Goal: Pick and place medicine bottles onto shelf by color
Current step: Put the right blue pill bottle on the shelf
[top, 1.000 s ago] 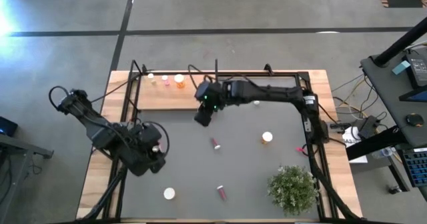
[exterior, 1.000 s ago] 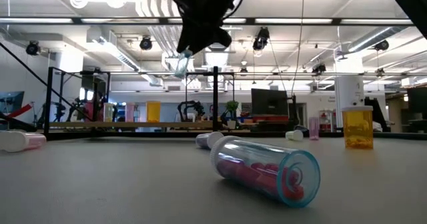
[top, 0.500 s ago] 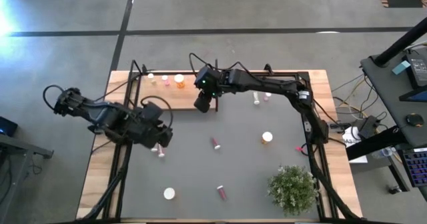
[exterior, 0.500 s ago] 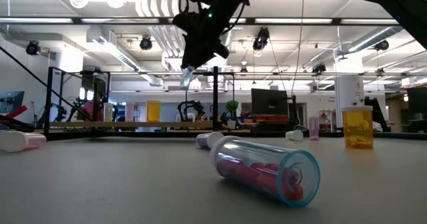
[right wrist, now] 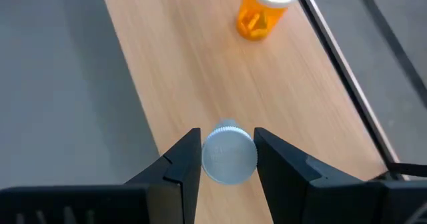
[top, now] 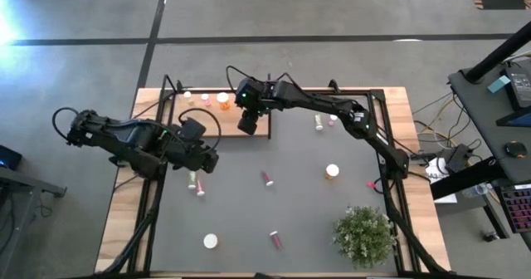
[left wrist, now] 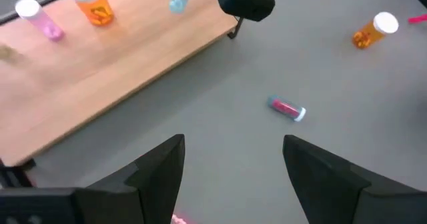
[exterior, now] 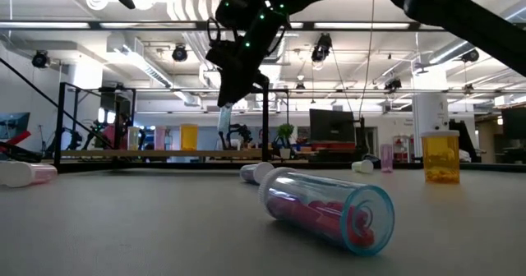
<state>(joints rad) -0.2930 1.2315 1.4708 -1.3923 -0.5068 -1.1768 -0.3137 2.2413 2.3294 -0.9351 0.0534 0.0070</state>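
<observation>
Pale blue bottle (right wrist: 229, 155) clamped upright in the right gripper (right wrist: 227, 159), hanging above the shelf (top: 217, 127) at the table's far side, near the orange bottle (right wrist: 263, 7). Could topple or roll off if dropped from this height. Left gripper (left wrist: 233, 167) spread wide and empty nearer, over the table's left.

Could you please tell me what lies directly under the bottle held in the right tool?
Bare light-wood shelf lies below the clear bottle; the spot straight beneath is covered by the bottle itself.
</observation>
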